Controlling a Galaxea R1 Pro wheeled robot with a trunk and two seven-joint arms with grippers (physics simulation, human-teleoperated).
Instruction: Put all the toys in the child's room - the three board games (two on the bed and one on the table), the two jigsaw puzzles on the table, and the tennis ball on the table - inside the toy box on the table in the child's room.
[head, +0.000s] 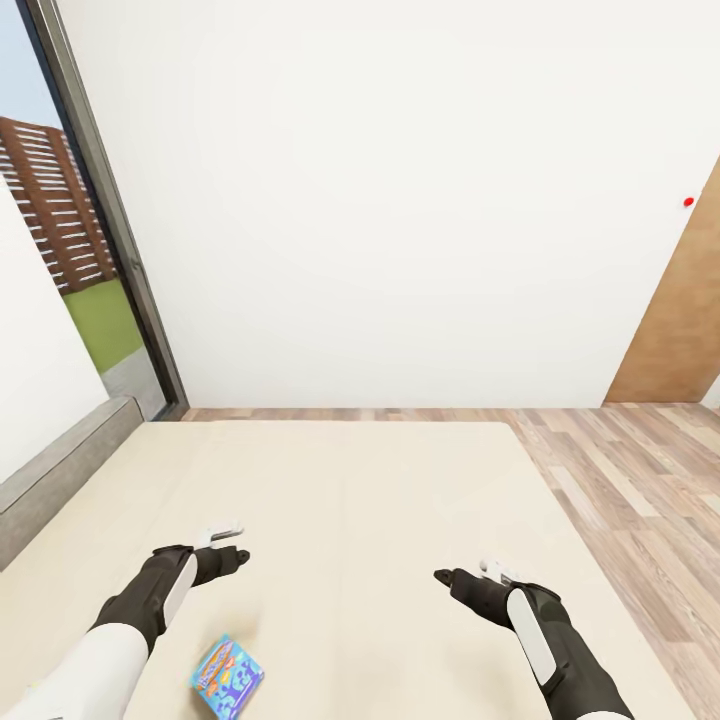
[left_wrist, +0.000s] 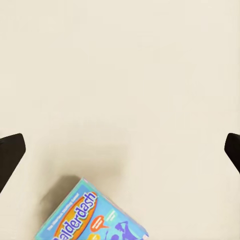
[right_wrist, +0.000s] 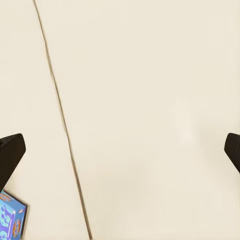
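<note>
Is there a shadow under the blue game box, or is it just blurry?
Left wrist view: a soft grey shadow lies on the bed beside the light-blue game box, and its printed letters look sharp. Head view: even, flat light, no glare.

A white wall (head: 400, 200) spans the far side; a glass door's dark frame (head: 110, 210) stands far left, showing grass (head: 100, 320) and a slatted brown fence (head: 50, 200) outside.

Bright, even, sharp render; soft shadows
</note>
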